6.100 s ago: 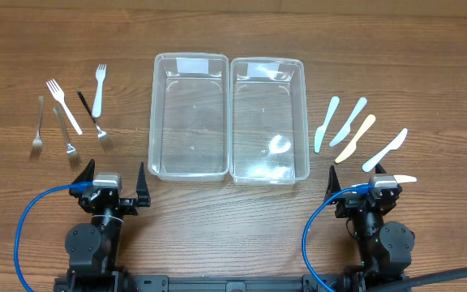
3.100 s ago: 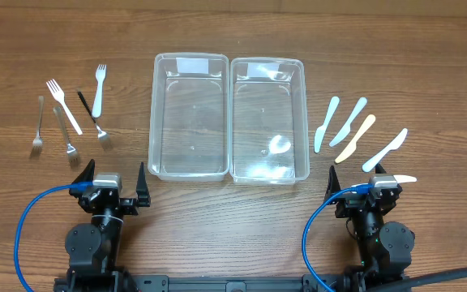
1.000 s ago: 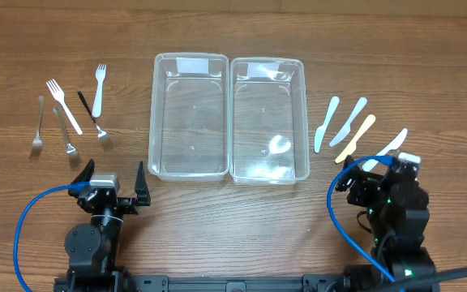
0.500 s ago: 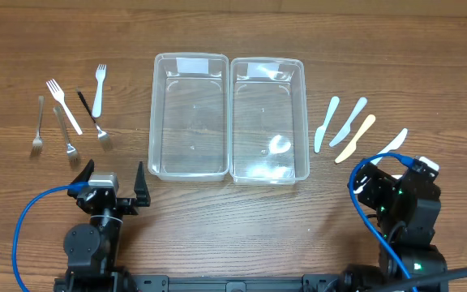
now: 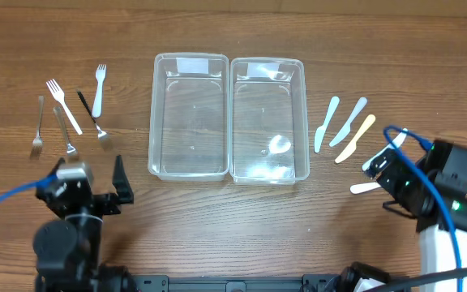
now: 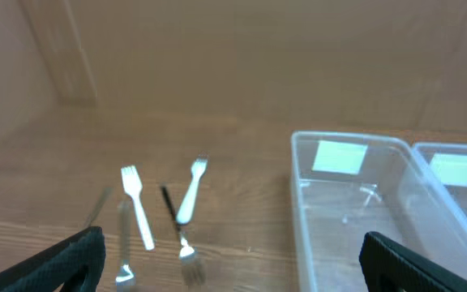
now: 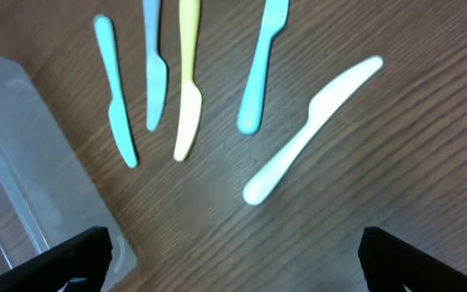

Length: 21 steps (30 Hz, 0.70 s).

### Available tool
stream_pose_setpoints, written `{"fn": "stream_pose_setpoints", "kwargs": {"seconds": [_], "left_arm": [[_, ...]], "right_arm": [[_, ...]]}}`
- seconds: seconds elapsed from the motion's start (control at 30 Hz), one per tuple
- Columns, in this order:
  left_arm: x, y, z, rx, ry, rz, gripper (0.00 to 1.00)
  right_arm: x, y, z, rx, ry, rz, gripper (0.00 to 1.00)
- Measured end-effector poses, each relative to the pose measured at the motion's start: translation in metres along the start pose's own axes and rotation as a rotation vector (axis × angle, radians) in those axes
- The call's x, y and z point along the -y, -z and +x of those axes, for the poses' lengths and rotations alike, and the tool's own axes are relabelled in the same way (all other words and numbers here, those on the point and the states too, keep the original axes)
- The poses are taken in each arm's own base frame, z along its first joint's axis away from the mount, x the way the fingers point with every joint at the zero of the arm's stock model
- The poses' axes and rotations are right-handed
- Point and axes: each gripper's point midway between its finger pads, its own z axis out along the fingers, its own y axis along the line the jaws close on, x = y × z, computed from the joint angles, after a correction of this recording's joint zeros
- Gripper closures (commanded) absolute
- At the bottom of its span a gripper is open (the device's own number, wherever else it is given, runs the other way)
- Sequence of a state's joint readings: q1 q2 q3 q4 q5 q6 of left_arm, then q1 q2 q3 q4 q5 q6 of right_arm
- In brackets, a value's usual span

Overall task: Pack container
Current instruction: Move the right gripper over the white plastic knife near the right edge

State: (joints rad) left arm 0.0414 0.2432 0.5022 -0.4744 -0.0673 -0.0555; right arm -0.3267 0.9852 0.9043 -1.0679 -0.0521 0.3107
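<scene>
Two clear plastic containers stand side by side mid-table, the left one (image 5: 154, 113) and the right one (image 5: 305, 113), both empty. Several forks (image 5: 71, 113) lie to their left and show in the left wrist view (image 6: 139, 215). Several plastic knives (image 5: 351, 130) lie to their right, with a white knife (image 5: 363, 188) nearest the front. My left gripper (image 5: 86, 180) is open and empty, just in front of the forks. My right gripper (image 5: 383, 178) is open and empty, over the white knife (image 7: 310, 130).
The left wrist view shows the left container (image 6: 298, 203) and part of the right one (image 6: 460, 170) on the right. The right wrist view shows a container corner (image 7: 31, 162) at lower left. Blue cables loop off both arms near the table front.
My right arm has swung right toward the knives, uncovering the white knife. My left arm has shifted left toward the forks. Nothing on the table has moved.
</scene>
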Motion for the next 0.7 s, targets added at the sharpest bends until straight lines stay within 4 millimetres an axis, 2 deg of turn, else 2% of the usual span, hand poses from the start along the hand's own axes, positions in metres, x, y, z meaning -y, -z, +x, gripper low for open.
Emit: {"fn": "stream_pose_setpoints", "kwargs": {"seconds": [0.13,0.33,0.43,0.53,0.7], "left_arm": [[-0.002,-0.008,-0.012,-0.143,-0.01,-0.027,0.0],[0.0,-0.029,-0.016,-0.402,-0.028,-0.037,0.0],[0.008,-0.036,-0.011,-0.527,-0.026,-0.001,0.0],[0.013,-0.05,-0.011,-0.576,-0.023,0.019,0.0],[0.016,-0.068,0.012,-0.682,-0.025,0.029,0.0]], "right_arm": [[0.002,-0.007,0.007,-0.081,-0.014,0.025,0.0],[0.019,-0.021,0.028,-0.214,-0.189,0.143,0.0],[0.023,-0.035,0.035,-0.291,-0.248,0.196,0.0],[0.028,-0.051,0.044,-0.371,-0.297,0.248,0.0],[0.025,-0.079,0.052,-0.458,-0.365,0.269,0.0]]}}
